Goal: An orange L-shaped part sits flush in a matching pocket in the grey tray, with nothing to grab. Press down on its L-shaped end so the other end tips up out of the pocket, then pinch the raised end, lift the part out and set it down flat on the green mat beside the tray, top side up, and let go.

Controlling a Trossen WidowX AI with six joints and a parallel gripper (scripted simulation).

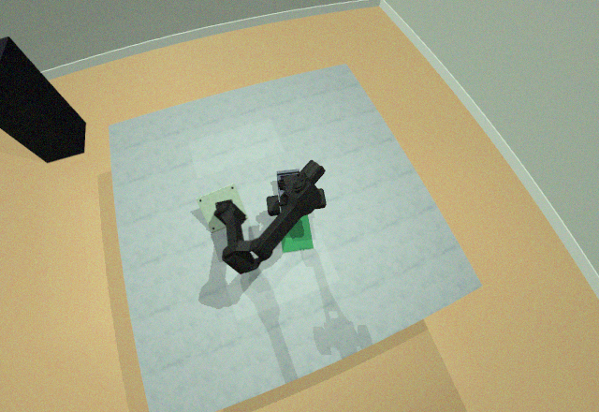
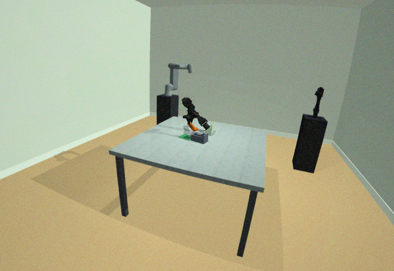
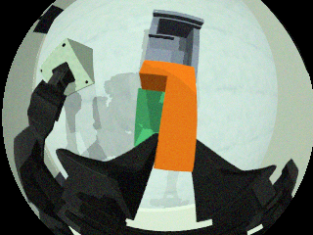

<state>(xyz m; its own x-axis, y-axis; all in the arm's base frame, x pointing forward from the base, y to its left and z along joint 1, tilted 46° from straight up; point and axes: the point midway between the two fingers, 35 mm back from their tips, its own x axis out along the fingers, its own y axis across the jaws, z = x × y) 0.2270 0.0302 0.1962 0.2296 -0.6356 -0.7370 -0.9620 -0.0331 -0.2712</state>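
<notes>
The orange L-shaped part (image 2: 191, 125) (image 3: 180, 122) is pinched by its straight end in my gripper (image 2: 188, 121) (image 3: 174, 140), which is shut on it. The part is clear of the tray and hangs tilted in the air, its L-shaped end lower and farther from the fingers. The grey tray (image 1: 288, 171) (image 2: 199, 138) (image 3: 166, 54) stands on the table with its pocket showing empty in the wrist view. The green mat (image 1: 302, 246) (image 2: 183, 137) (image 3: 143, 110) lies beside the tray, partly hidden by the part and the arm. In the top view the arm hides the part.
The arm's pale green mounting plate (image 1: 208, 201) (image 3: 58, 53) stands beside the tray and mat on the grey table (image 1: 362, 253) (image 2: 191, 159). The arm's elbow (image 1: 240, 258) bends out over the table. Other arms stand on black pedestals (image 2: 309, 143) (image 2: 167, 109) off the table.
</notes>
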